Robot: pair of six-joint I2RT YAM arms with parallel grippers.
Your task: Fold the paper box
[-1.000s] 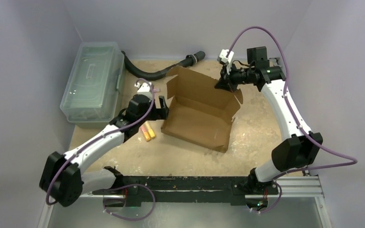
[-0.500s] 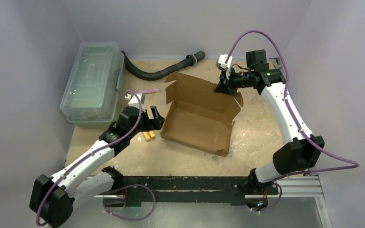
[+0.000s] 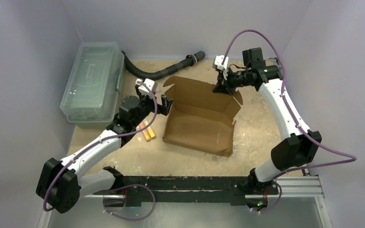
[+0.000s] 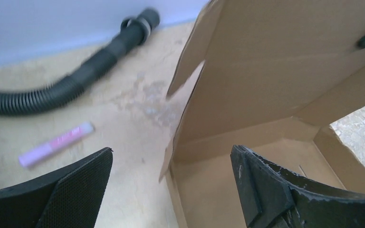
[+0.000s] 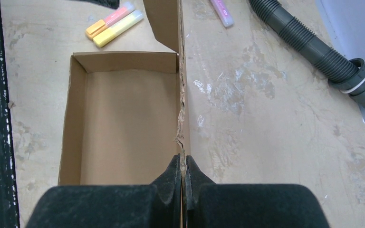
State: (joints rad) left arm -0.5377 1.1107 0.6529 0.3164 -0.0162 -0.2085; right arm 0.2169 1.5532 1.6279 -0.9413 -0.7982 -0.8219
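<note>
Centre of the surface (image 3: 261,133): paper box (image 3: 199,121). Well to its left, lidded bin (image 3: 92,80); behind it, hose (image 3: 159,71); just left of its near-left corner, two markers (image 3: 147,132) side by side. At the box's left end, left tool (image 3: 164,102); on the upper edge of its rear panel, right tool (image 3: 220,88).

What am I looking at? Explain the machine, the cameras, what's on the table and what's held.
Two robot arms are bolted at the near edge of a table, each ending in a two-finger gripper. One picture looks down from above; the other two come from cameras on the wrists, so each shows its own fingers. On it lie a half-folded paper box, a clear plastic bin, a black ribbed hose, two highlighters, orange and yellow, and a pink marker. The right gripper is shut on the edge of the box's upright rear panel. The left gripper is open at the box's left end, holding nothing.
</note>
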